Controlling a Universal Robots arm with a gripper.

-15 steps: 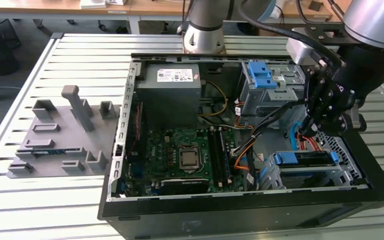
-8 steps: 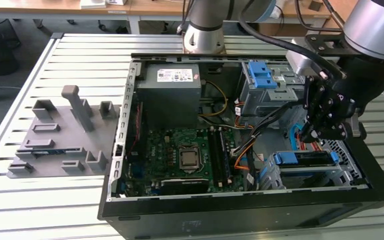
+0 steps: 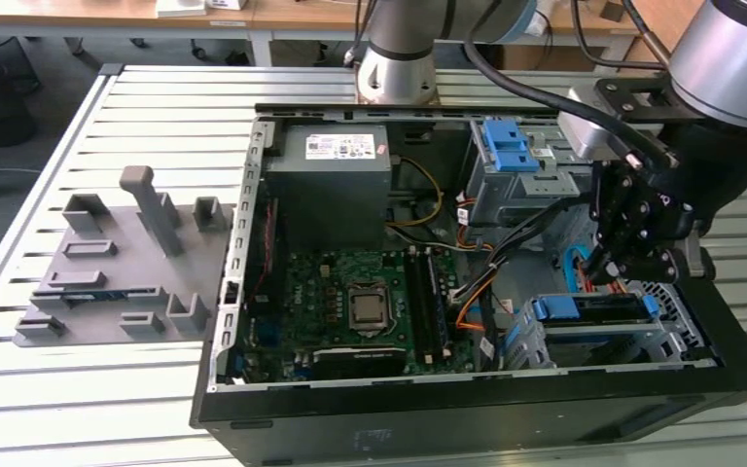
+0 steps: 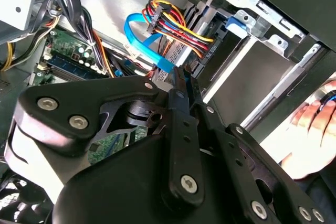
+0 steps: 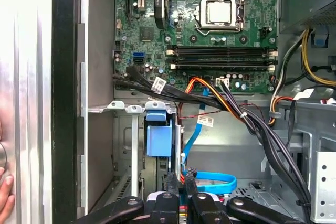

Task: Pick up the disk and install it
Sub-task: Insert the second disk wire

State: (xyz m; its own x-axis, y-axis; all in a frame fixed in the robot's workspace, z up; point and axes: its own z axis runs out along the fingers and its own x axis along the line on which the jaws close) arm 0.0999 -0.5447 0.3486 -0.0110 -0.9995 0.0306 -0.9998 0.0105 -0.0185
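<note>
Gripper (image 3: 618,270) of black metal hangs low inside the open black computer case (image 3: 478,409), at the exterior view's right, just above the lower grey metal drive cage (image 3: 679,342). In both wrist views its fingers (image 5: 171,184) are drawn narrow, almost together. A sliver of blue shows between them, but I cannot tell whether they pinch anything. The disk (image 3: 603,309), a flat silver-grey hard drive in a blue plastic bracket, is not in the gripper. It lies in that lower cage with its blue tab (image 5: 159,140) at the cage mouth, and it looks level with the frame. The pick-up and the slide into the bay therefore appear done. The fingertips sit close to the light blue flat data cable (image 4: 137,36) and the bundle of red, yellow and black power wires (image 4: 176,24), which run to the drive's end. Whether both plugs are fully home is hidden, so by my reading only cabling or a final press could remain. A person's hand (image 4: 315,124) rests outside the case wall.
</note>
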